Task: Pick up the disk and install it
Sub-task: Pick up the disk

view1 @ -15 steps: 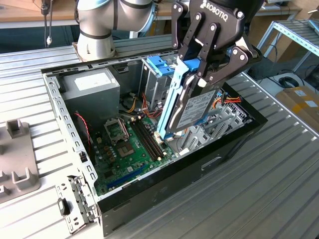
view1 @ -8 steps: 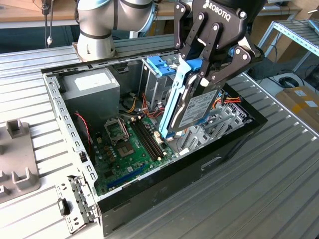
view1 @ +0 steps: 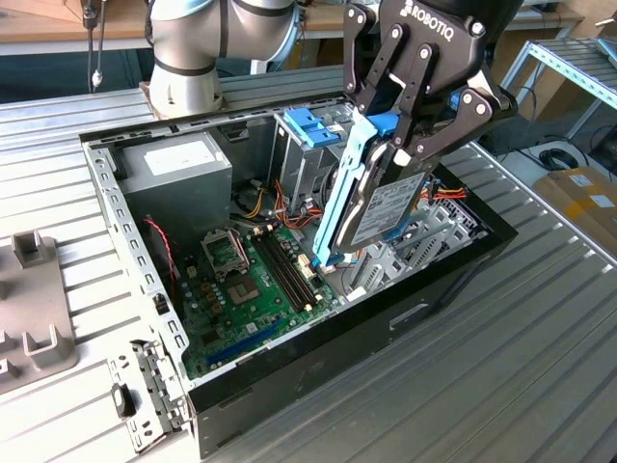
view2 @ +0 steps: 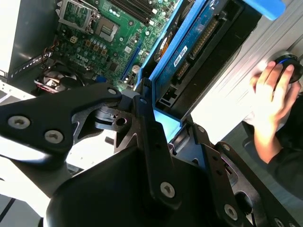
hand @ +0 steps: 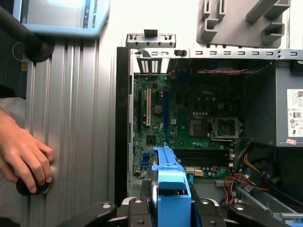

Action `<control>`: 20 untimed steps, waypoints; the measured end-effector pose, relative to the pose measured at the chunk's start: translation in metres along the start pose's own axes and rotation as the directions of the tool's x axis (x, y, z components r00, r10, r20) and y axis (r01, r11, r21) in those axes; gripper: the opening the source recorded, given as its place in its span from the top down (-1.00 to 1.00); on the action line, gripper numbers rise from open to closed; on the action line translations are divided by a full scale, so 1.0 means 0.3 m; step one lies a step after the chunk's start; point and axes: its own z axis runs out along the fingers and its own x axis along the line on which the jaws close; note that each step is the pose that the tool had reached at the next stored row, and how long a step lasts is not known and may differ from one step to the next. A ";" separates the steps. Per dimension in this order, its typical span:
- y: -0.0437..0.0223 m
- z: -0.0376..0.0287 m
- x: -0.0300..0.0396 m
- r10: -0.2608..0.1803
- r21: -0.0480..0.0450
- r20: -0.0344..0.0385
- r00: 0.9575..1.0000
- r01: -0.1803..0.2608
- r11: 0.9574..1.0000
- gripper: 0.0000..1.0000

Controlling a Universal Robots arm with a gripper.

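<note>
While the flat, blue-framed disk point(view1: 390, 207) hangs tilted over the open metal case point(view1: 116, 217) | black jaws pinch it

Ribbed metal table point(view1: 521, 367), wooden bench point(view1: 39, 23) behind, metal rack point(view1: 578, 68) beyond

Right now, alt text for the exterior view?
The black pincer holds the disk, blue-framed and tilted on edge, over the open computer case. Its green motherboard lies below; the case sits on a ribbed metal table.
</note>
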 end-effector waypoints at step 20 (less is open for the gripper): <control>-0.055 -0.001 0.023 -0.002 0.000 0.038 0.999 0.002 1.000 0.26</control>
